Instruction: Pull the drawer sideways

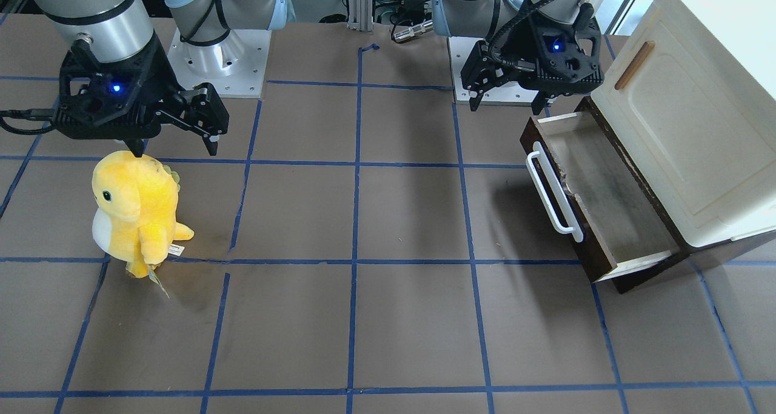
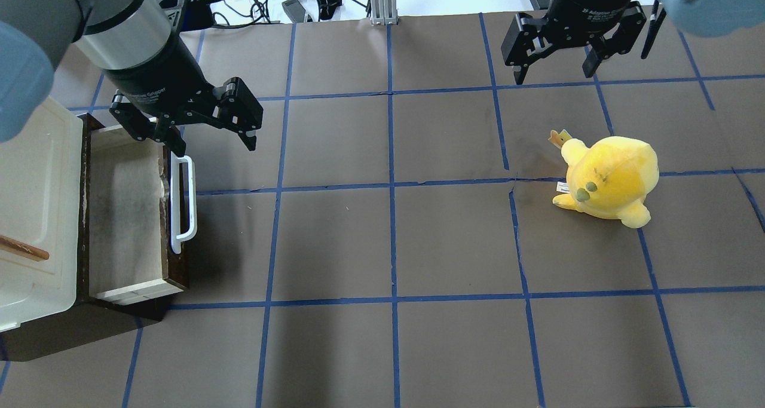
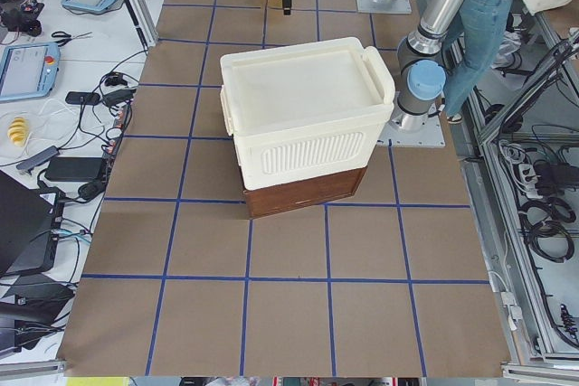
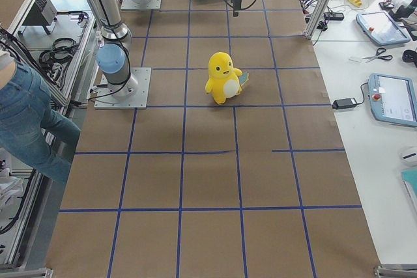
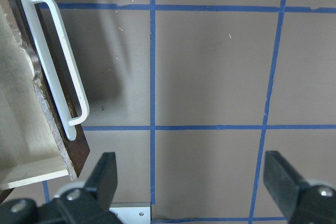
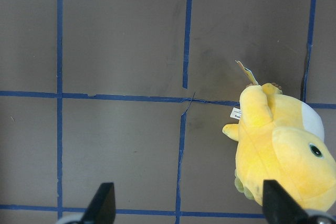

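The dark brown drawer (image 1: 606, 183) with a white bar handle (image 1: 553, 190) stands pulled out of the cabinet, its pale inside bare. It also shows in the overhead view (image 2: 122, 217) and the left wrist view (image 5: 21, 103), handle (image 5: 58, 61) beside it. My left gripper (image 1: 506, 102) is open and empty, held above the table by the drawer's end nearest the robot, touching nothing; it also shows from overhead (image 2: 215, 145) and in its wrist view (image 5: 191, 182). My right gripper (image 1: 176, 150) is open and empty on the other side of the table (image 2: 554, 76).
The cream-white cabinet (image 1: 685, 129) with a small wooden handle (image 1: 633, 65) lies over the dark base behind the drawer. A yellow plush toy (image 1: 136, 211) stands under the right gripper, also in the right wrist view (image 6: 278, 150). Blue tape lines grid the brown table (image 2: 388, 241).
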